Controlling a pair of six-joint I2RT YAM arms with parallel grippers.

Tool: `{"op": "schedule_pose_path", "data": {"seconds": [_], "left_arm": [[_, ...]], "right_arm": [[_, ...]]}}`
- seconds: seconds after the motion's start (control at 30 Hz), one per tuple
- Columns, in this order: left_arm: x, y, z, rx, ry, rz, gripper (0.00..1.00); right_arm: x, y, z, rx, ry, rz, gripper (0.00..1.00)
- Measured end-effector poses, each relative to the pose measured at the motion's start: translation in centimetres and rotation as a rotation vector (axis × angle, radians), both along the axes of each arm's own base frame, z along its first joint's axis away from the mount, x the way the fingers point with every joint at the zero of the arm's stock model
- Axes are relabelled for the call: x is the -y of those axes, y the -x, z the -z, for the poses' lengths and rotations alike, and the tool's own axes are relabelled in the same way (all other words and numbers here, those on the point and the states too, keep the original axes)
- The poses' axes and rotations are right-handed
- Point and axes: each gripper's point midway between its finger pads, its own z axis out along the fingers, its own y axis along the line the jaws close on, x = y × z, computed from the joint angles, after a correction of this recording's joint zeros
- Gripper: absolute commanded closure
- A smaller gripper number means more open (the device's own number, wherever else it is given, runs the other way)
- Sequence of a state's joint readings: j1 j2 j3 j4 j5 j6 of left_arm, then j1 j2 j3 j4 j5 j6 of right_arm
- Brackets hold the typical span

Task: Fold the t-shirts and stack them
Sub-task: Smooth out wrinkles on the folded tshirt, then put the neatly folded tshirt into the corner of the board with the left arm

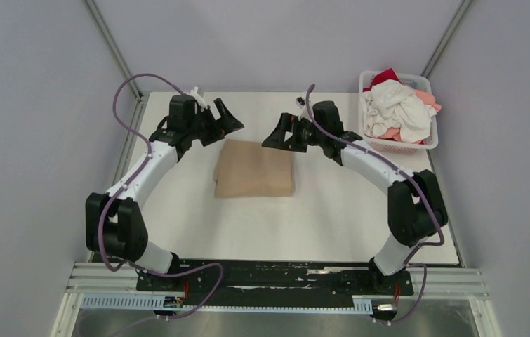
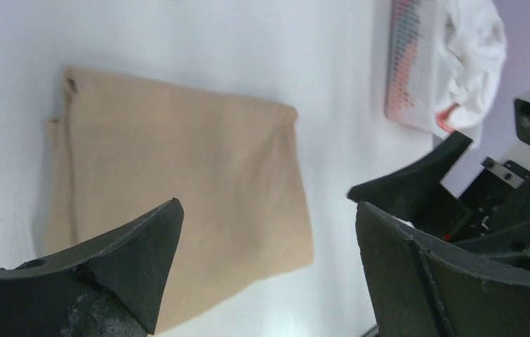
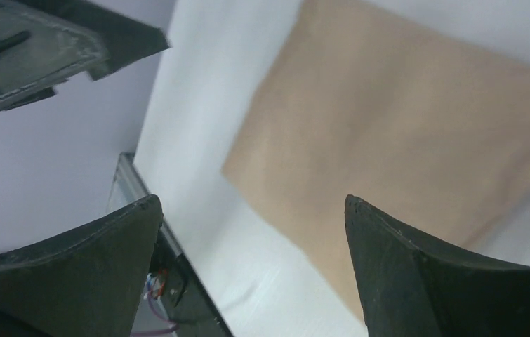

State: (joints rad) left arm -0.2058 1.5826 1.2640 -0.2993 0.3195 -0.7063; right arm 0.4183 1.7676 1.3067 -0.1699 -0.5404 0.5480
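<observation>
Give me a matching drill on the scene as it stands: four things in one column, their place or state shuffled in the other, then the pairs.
Things
1. tan t-shirt
2. white t-shirt
3. red t-shirt
4. left gripper

Place or state
A. heaped on top in the basket
B. open, above the table
C. folded flat on the table
D. peeking out at the basket's far rim

Pairs: 1-C, 2-A, 3-D, 4-B

Both arms are being held arched inward, the left gripper and right gripper being presented wide open, empty.
</observation>
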Motion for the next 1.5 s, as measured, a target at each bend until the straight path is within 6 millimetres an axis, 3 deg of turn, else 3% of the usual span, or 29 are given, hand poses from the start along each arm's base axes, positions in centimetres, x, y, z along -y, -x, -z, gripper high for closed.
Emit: {"op": "schedule_pose_path", "data": {"seconds": [0.07,0.13,0.23,0.3,0.37,0.47,0.7,0.93,1.1,1.2,1.33,1.5], "left_arm": [[1.5,2.2,-1.9,0.061,0.051,0.047,0.0],[3.0,3.7,-1.5,0.066,0.096,0.091,0.0],[4.5,6.2,3.4,-0.051,0.14,0.135,0.0],[4.5,7.7,7.3,-0.155,0.147,0.13,0.0],[4.0,9.5,11.2,-0.262,0.138,0.113,0.0],[3.5,11.0,14.3,-0.351,0.122,0.094,0.0],[2.5,11.4,14.6,-0.325,0.156,0.08,0.0],[0.2,12.8,13.3,-0.281,0.118,0.036,0.0],[-2.1,11.9,10.5,-0.161,0.009,-0.047,0.0],[-3.2,9.8,9.9,-0.147,-0.075,-0.089,0.0],[-3.4,7.3,11.7,-0.193,-0.146,-0.085,0.0],[-2.8,7.6,15.8,-0.297,-0.169,-0.008,0.15]], "right_arm": [[-2.0,2.8,-2.3,0.056,-0.078,-0.069,0.0],[-4.1,5.3,-2.9,0.064,-0.145,-0.141,0.0],[-6.6,8.5,-0.3,-0.008,-0.199,-0.225,0.0],[-7.0,9.2,2.3,-0.078,-0.196,-0.231,0.0],[-6.8,9.1,5.5,-0.142,-0.168,-0.206,0.0],[-5.1,9.4,10.2,-0.221,-0.094,-0.136,0.0],[-0.8,10.0,11.5,-0.193,-0.099,-0.047,0.0],[2.8,11.4,10.6,-0.171,-0.017,0.036,0.0],[5.8,11.4,5.7,-0.025,0.049,0.145,0.0],[7.4,11.4,3.0,0.064,0.067,0.206,0.0],[9.2,11.7,2.6,0.089,0.126,0.264,0.0],[10.6,12.3,3.3,0.075,0.187,0.295,0.0]]}}
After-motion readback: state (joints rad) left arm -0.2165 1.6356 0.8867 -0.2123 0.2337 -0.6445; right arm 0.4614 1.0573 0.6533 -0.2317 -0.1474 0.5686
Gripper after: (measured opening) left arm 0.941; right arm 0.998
